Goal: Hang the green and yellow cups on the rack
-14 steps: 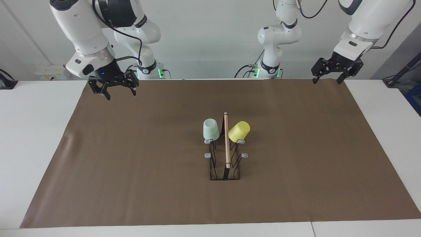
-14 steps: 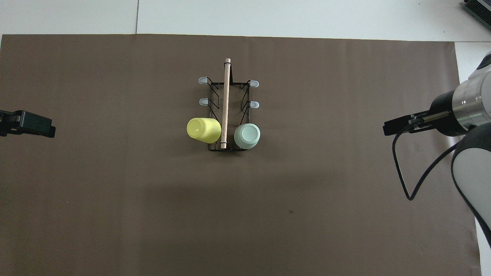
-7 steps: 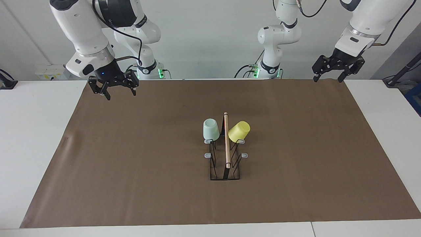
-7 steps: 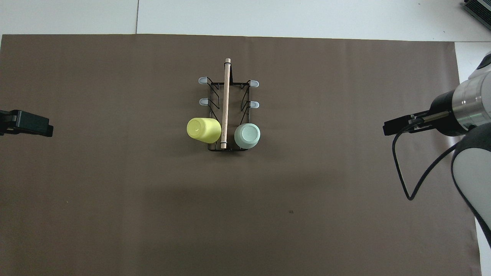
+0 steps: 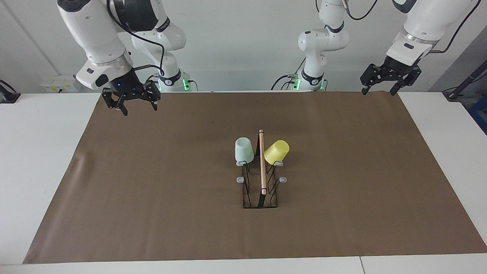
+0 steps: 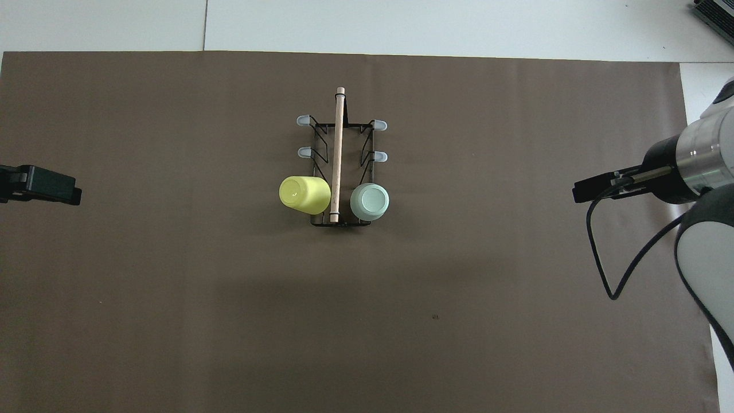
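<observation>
Holding both claws apart and empty: my right gripper [image 5: 131, 108] and left gripper [image 5: 378, 90] hang over the brown mat's [image 5: 152, 198] two sides, level with the rack. The green cup [image 5: 244, 149] and yellow cup [image 5: 276, 152] sit inverted on the rack's [image 5: 261, 190] pegs nearest me, mid-mat. I'd judge the hanging done; best stay clear. White table [image 5: 38, 152], pale wall.

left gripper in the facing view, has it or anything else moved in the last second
The open left gripper rose a little over one side of the brown mat, level with the rack. The open right gripper kept its place over its own end. The pale mint green plastic cup and bright lemon yellow plastic cup stayed upside down on the black wire rack, on its pegs nearest the robots.
</observation>
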Controlling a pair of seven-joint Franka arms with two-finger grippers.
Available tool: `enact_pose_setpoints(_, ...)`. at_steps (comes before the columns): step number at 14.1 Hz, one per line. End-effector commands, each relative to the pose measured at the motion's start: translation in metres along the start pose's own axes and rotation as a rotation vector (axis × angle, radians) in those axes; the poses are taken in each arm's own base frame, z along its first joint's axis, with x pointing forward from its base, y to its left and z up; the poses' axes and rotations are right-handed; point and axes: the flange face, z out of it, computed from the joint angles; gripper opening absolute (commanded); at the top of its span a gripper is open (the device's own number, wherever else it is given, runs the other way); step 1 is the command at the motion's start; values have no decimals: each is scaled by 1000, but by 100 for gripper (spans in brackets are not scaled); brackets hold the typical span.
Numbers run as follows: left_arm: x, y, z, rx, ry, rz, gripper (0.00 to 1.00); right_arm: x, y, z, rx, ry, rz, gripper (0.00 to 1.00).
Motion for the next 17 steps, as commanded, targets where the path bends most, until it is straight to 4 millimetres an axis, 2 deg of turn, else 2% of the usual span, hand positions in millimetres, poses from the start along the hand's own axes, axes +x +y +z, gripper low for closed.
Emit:
enact_pose_setpoints(1,-4,2,0,-13,5,11,100,1,1,-2,-21,10,12,100)
enact_pose_setpoints(7,-9,-8,-2,-19,-36,-15,100,1,2,-3,-23,11,13,100)
enact_pose_setpoints(11,-10,-1,0,-15,-41,1,100,1,1,-2,-25,9,12,100)
enact_pose_setpoints(17,-10,-4,1,-15,-36,-5,100,3,2,-2,-25,20,12,100)
